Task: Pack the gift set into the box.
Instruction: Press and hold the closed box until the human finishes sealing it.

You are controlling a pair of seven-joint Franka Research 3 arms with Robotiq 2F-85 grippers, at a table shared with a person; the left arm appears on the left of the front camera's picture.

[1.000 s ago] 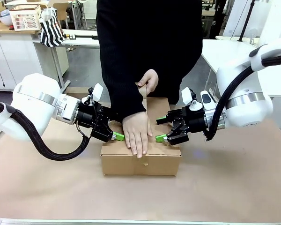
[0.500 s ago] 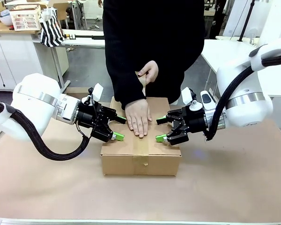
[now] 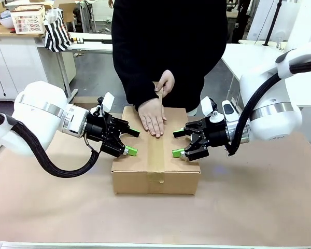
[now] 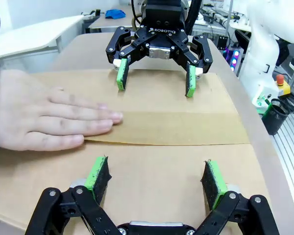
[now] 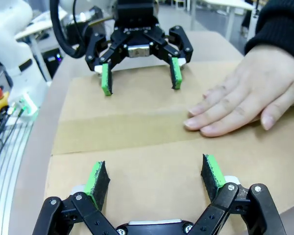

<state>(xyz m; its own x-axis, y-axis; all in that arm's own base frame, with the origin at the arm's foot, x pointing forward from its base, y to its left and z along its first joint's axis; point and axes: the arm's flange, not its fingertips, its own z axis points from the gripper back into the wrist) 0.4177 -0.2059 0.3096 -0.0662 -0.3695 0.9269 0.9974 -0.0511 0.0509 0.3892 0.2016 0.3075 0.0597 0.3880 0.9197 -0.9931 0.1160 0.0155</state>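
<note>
While hand flat on taped box, L end effector & R end effector both spread, level.

Box: plain brown corrugated carton, shallow and rectangular, lying flat mid-table. Top flaps folded shut, meeting along a centre seam covered by a strip of brown tape running front to back and down the near wall. Gift set hidden from sight.

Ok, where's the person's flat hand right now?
Front view: the hand lies on the far end of the box, pressing the tape strip.
</note>
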